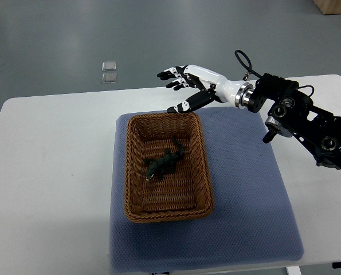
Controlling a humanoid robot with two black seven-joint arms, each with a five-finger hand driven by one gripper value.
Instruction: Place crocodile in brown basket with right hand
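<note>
**Mia:** Is the crocodile (165, 161) in the brown basket (167, 216) yet?

**Ben:** Yes. It lies flat on the bottom of the basket, close to the middle. Its tail points to the far edge of the table (50, 172) and its head points to the near edge.

**Mia:** Where is the basket?

**Ben:** It sits on a blue mat (245, 189) in the middle of the table.

**Mia:** What about the right hand (200, 81)? Is it holding anything?

**Ben:** No. Its fingers (169, 73) are spread apart and there is nothing in them. The hand hangs up in the air over the far edge of the table, just past the far rim of the basket. It does not touch the basket or the crocodile.

**Mia:** So is the job done?

**Ben:** I think the big part is done. The toy is inside and the hand is empty. It looks like all that is left is for the arm to move away to the right side of the table.

**Mia:** Could anything go wrong?

**Ben:** Not much, I think. The thumb is low and near the far rim, so it could bump the basket.

**Mia:** And the left hand?

**Ben:** I can't see it at all.
</note>
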